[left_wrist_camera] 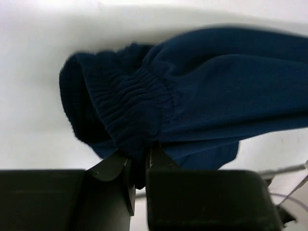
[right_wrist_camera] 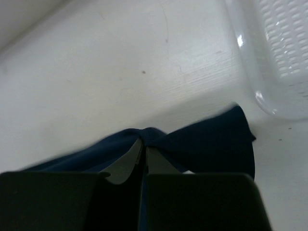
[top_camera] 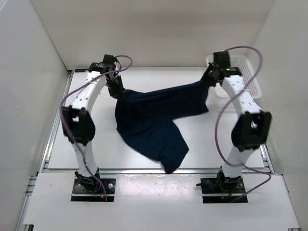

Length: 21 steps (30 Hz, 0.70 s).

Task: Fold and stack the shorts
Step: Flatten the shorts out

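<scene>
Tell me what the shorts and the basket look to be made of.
The shorts: soft fabric, matte navy; it drapes and creases, with a gathered elastic waistband. The basket: probably moulded plastic, white and slightly glossy, with a perforated mesh wall and a glint on its rim.

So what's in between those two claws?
The navy shorts span that gap, pinched at either end by the left gripper and right gripper; the top view shows it.

Both end effectors (top_camera: pixel 117 91) (top_camera: pixel 208 80) pinched closed
</scene>
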Available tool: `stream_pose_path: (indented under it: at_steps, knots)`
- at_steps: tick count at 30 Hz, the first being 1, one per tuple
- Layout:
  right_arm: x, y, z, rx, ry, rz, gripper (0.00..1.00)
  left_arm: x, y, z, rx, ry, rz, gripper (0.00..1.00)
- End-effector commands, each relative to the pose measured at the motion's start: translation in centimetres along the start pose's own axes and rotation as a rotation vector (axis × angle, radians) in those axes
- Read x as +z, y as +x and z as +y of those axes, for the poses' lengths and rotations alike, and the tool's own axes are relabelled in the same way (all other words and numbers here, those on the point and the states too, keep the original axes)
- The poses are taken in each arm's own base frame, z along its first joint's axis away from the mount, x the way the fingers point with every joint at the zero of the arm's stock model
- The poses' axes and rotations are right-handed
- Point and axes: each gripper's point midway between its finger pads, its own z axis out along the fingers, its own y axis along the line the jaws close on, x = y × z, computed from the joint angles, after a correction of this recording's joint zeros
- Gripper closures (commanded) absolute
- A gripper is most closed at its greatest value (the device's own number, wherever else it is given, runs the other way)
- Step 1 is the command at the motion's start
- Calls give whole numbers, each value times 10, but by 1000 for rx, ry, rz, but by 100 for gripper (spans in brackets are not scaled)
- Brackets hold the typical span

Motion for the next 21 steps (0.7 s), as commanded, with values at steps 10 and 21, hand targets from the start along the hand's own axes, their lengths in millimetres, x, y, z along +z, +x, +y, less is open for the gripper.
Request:
stream_pose_path:
  at_steps: [10,21]
  knots:
    - [112,12,30,-73,-65,96,100,29,-90,78,-149,126,-29,90]
    - [109,-29,74,-109,-202,39,11,23,-130,120,-243,63,-103,0]
